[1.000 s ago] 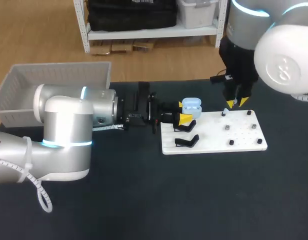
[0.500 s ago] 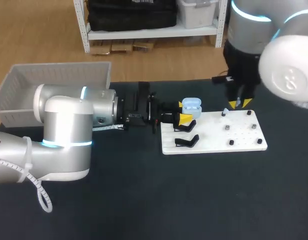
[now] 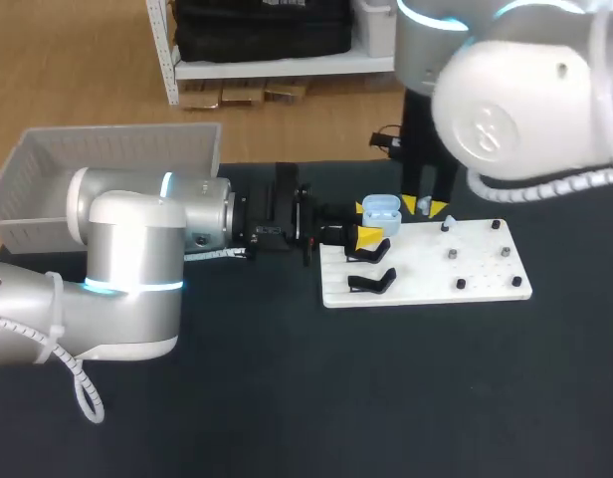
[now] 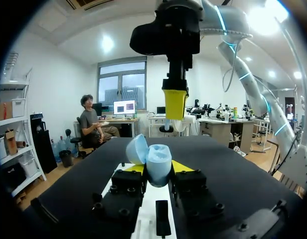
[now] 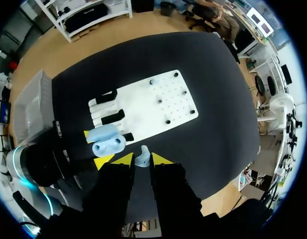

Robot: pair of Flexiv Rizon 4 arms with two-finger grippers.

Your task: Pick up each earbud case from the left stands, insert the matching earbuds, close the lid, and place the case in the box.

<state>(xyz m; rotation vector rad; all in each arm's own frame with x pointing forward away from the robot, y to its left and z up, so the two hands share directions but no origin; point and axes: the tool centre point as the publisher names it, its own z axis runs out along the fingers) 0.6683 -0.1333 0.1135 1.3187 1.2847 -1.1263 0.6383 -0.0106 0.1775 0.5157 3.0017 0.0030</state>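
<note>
Left gripper (image 4: 157,170) clamped on open blue earbud case (image 4: 154,160) at white board's (image 3: 486,277) left edge, right gripper (image 5: 142,160) pinching pale earbud (image 5: 142,157) just beside the case, grey box (image 3: 107,149) well apart, far left.

Glossy plastic earbud case (image 3: 381,209) and earbud (image 5: 142,158); matt table (image 3: 386,398); smooth white board (image 3: 426,271).

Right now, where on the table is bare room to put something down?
Free: black tabletop in front and right of the white pegboard. Crowded: its left end, where left gripper and right gripper crowd the light-blue open case.
</note>
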